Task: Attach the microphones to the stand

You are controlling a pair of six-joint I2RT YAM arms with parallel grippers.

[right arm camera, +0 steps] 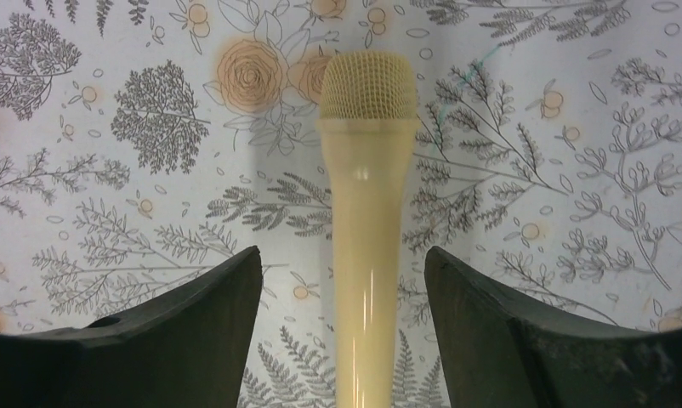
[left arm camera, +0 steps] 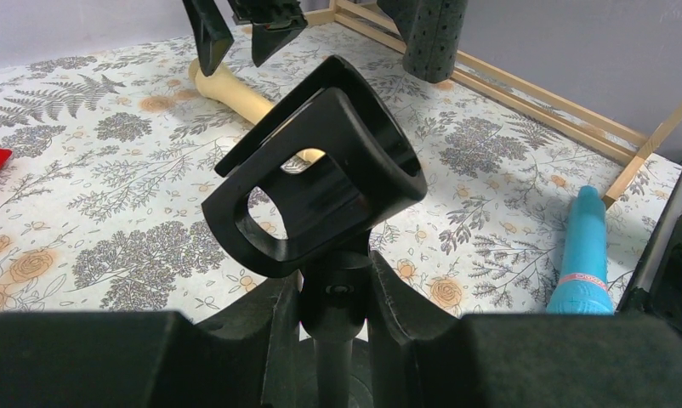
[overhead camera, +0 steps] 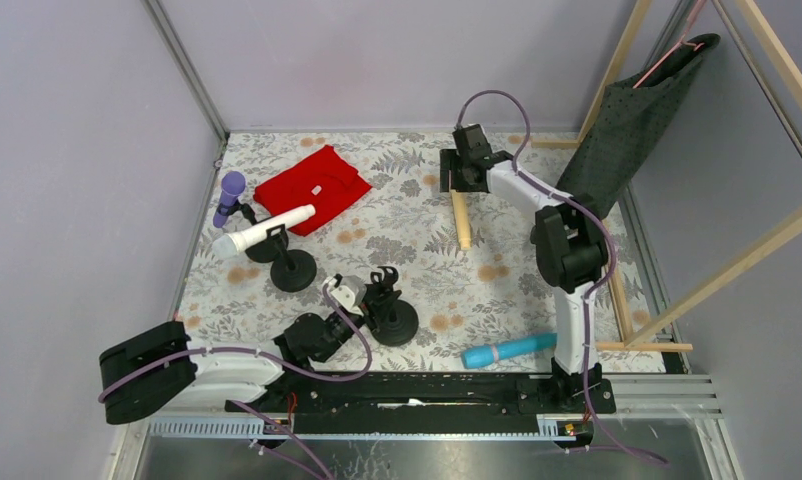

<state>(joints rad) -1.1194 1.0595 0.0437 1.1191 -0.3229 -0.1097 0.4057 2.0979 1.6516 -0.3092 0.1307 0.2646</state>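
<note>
Right tool [right arm camera: 342,259] astride mesh-headed cream-yellow microphone [right arm camera: 367,212]

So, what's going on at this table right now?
Toy microphones are being mounted, and the job is half done. The left gripper grips the stem of the empty stand. The right gripper hangs open over the cream-yellow microphone, which lies on the table. The purple microphone and the white microphone are already mounted; the light blue microphone lies loose.
</note>
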